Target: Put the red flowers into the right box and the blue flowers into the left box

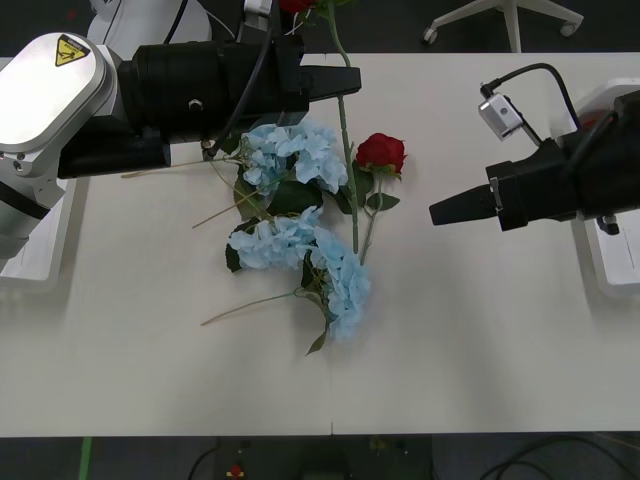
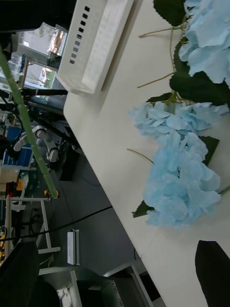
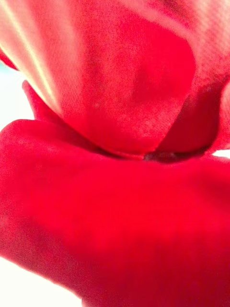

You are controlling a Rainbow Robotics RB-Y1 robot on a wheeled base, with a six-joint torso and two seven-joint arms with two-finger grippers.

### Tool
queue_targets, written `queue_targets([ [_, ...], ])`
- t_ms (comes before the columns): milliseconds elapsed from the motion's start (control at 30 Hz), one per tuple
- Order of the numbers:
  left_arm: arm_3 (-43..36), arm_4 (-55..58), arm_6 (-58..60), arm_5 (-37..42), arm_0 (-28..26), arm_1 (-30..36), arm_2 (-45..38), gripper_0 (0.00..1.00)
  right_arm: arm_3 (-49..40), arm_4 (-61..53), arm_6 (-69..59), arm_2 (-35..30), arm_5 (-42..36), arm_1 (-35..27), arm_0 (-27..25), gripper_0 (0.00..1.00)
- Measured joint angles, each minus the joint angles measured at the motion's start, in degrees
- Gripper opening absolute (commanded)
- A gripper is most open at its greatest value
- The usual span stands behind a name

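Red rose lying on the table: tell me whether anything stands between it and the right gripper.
Nothing visible does. Bare table lies between the open right gripper and that red rose. The blue flowers lie beyond it, below the left gripper, which grips another rose by its stem.

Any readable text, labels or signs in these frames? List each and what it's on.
No readable words or numbers.
Yellow triangular warning sign, a symbol without text, on the white housing of the left arm; the symbol itself is too small to make out.
Nothing legible on the left box, the right box, the table or the small camera on the right arm.
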State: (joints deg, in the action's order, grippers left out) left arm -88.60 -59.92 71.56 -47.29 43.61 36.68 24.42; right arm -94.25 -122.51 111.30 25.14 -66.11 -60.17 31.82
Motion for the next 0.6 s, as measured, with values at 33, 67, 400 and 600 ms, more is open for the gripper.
queue_targets([
  [33,0.0,0.0,0.0,0.0,0.0,0.0,0.0,0.0,-1.32,-0.32,-0.01,-0.16,0.99,0.09,-0.79,0.93],
  [67,-0.01,0.0,0.0,0.0,0.0,0.0,0.0,0.0,-2.33,-0.73,-0.01,-0.23,1.84,0.28,-1.43,0.94],
  [400,-0.01,0.0,0.0,0.0,0.0,0.0,0.0,0.0,-3.58,-1.03,-0.06,-0.44,6.58,8.84,-2.3,0.93],
  [600,-0.02,0.0,0.0,0.0,0.0,-0.01,0.0,0.0,-4.46,1.65,-0.48,-0.38,9.16,12.94,-2.3,0.64],
])
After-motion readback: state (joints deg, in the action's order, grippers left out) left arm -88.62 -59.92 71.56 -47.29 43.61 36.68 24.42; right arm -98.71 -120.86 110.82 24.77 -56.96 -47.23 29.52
